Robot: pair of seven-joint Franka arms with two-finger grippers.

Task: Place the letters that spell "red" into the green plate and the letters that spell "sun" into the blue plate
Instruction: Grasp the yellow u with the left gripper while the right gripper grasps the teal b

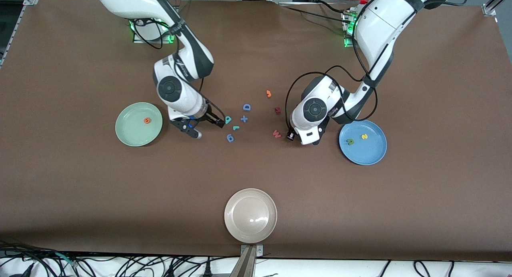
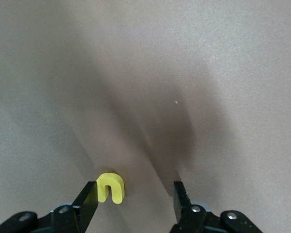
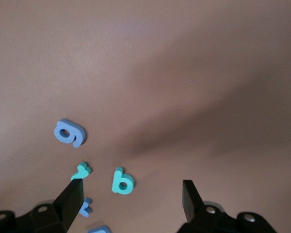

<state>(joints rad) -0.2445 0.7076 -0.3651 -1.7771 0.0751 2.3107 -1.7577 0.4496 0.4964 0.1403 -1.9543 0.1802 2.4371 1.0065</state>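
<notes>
Left gripper [image 2: 133,199] low over table, jaws apart, yellow "u" [image 2: 110,187] touching one finger, ungripped. Right gripper [image 3: 132,201] spread wide, empty, teal "d" [image 3: 121,181] between fingers.

Bare table [image 1: 360,213] around the beige-white plate [image 1: 250,215], letters crowded mid-table

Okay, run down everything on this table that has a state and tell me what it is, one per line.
green plate: holds only the orange e
blue plate: holds the olive n and yellow s
beige plate: holds nothing
yellow u: on the table, not plated
teal d: on the table
teal r: on the table
left gripper: open, low beside the u
right gripper: open over the d
</notes>
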